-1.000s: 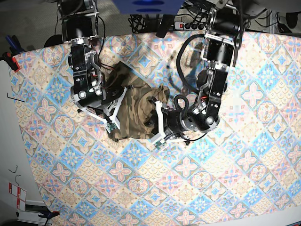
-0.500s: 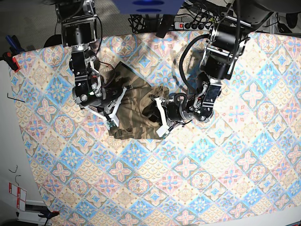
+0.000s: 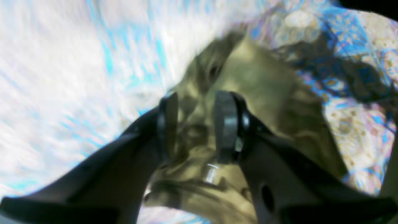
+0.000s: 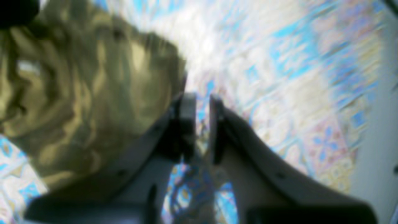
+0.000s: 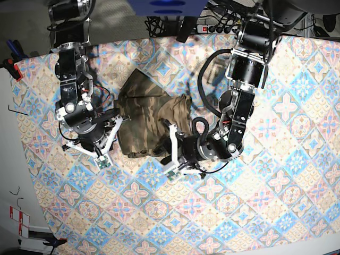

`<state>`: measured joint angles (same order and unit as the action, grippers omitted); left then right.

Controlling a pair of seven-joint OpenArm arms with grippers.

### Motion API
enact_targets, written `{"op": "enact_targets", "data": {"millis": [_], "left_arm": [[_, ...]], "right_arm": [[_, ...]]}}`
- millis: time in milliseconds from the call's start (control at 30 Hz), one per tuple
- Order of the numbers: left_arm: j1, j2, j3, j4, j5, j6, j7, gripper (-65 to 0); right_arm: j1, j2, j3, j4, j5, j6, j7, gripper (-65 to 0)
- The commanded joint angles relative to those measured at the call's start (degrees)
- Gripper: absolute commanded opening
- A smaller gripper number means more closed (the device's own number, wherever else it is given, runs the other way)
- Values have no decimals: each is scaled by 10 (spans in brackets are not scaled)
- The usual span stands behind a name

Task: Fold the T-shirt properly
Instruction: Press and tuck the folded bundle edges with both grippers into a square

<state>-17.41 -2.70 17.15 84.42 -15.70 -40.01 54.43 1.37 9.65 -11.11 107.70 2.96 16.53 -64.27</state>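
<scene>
The camouflage T-shirt [image 5: 151,114] lies bunched in the middle of the patterned tablecloth [image 5: 239,212]. My left gripper [image 5: 174,146] is at its lower right edge. In the left wrist view the left gripper [image 3: 196,124] has its pads apart above the T-shirt [image 3: 258,81], with nothing held. My right gripper [image 5: 103,139] sits just off the shirt's left side. In the right wrist view the right gripper [image 4: 202,124] shows only a slim gap with tablecloth behind it and nothing held. The T-shirt [image 4: 77,93] lies to its left.
A black cable loop [image 5: 204,79] hangs from the arm on the base view's right, beside the shirt. A power strip [image 5: 212,26] lies beyond the table's far edge. Clamps [image 5: 10,66] grip the table's left edge, with pale floor past it.
The right gripper has pulled left and toward the front, off the shirt. The left gripper has swung toward the table's front along the shirt's lower right edge. Both wrist views are motion-blurred.
</scene>
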Motion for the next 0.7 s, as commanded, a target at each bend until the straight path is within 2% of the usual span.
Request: {"op": "enact_targets", "data": {"millis": [0,100,233,333,467,533,667], "left_arm": [[5,-1,0,43,-3,0,21,-459],[37,-2,3,118,-3,0,90,-458],[90,-2,4,142,-3,0,124,-463],[127,-20,10,139,-2,0,124,-463],[145,-46,76,136,-3,0,123,-464],[149,-46,109,110,-3,0,120,-464],[147,-46,129,26,-6,0,49,-465]], "right_arm": [[0,1,0,13,1,3,-2,-573],[17,1,-1,12,2,3,-3,-573],[42,-1,-5,-6,2,3,-3,-573],[64,-1,-6,-29,2,3,-3,-573],[112,-2,-19,-88,2,3,-1,-573],[142,-2,-42,-132,2,3,1,-573],[192,-3,-90,-215,1,3,38,-573]]}}
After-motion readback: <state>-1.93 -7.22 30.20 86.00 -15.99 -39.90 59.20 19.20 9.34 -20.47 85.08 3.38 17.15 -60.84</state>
